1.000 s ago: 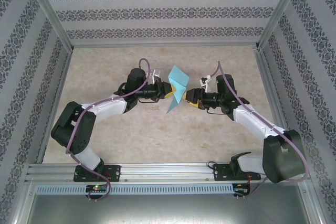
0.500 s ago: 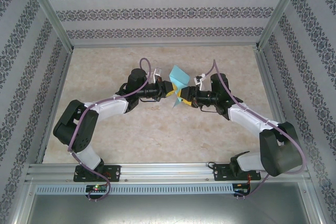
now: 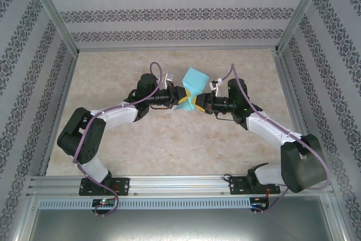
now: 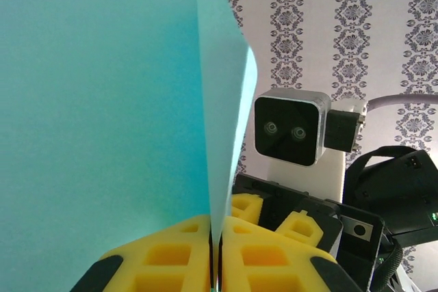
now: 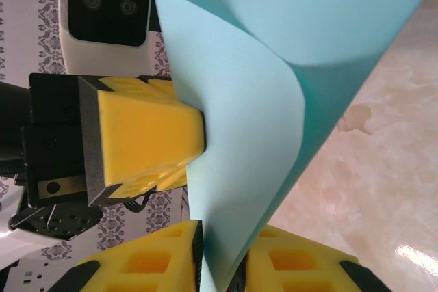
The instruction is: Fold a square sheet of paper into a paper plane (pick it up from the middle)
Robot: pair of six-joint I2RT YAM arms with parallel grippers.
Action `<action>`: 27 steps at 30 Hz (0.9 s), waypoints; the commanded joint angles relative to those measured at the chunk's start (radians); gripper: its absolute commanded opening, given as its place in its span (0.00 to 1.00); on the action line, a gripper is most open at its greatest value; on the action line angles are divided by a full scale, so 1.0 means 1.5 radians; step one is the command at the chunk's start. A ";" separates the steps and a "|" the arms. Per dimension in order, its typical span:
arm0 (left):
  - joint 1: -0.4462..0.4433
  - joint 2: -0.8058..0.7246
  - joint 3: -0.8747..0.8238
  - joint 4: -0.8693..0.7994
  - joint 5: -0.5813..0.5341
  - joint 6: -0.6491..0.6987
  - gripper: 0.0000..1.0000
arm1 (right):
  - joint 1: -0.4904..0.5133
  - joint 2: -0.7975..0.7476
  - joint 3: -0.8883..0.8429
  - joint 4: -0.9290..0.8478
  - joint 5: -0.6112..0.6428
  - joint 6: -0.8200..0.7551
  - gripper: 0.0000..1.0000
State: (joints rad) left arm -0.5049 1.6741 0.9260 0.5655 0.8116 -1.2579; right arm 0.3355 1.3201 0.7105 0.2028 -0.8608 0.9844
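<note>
While both arms reach in towards the middle of the table point(image 3: 169, 145), we find the square sheet of paper point(image 3: 192, 84) held up off the surface between them, turquoise and bent over on itself. From above, the left gripper point(image 3: 185, 97) comes at it from the left and the right gripper point(image 3: 198, 103) from the right, the two meeting nose to nose at the sheet's lower part, and the paper fans out above and below that pinch.

On the left wrist view we get the clearest look: the yellow fingers point(image 4: 171, 258) are pressed together with the paper's point(image 4: 102, 100) edge running straight down into the seam, so that gripper point(image 4: 215, 241) is clamped on the sheet. Just beyond it sit the other arm's yellow fingertips point(image 4: 301, 227) and its wrist camera point(image 4: 291, 128), very close.

Over on the right wrist view, the paper point(image 5: 239, 100) curls in a soft loop, one face lit, the inner one darker. It drops down between the right gripper's point(image 5: 222, 247) two yellow fingers point(image 5: 150, 264), which have closed in on the doubled layers. The left gripper's tip point(image 5: 195, 131) presses against the sheet from the side, a little higher up. Beneath the paper we see marbled tabletop point(image 5: 383, 189), well clear of it
</note>
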 commanded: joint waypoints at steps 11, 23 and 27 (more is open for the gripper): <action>-0.007 -0.013 0.015 -0.014 0.007 0.028 0.21 | -0.016 -0.031 0.009 -0.058 0.002 -0.027 0.08; 0.028 -0.076 0.044 -0.227 0.009 0.172 0.64 | -0.008 -0.013 0.172 -0.604 0.284 -0.341 0.00; 0.053 -0.096 0.041 -0.272 0.013 0.202 0.67 | 0.023 0.002 0.230 -0.709 0.447 -0.389 0.00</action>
State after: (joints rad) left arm -0.4561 1.5681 0.9672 0.2558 0.8124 -1.0424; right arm 0.3351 1.3041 0.9905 -0.6312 -0.4419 0.5266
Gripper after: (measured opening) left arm 0.670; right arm 0.048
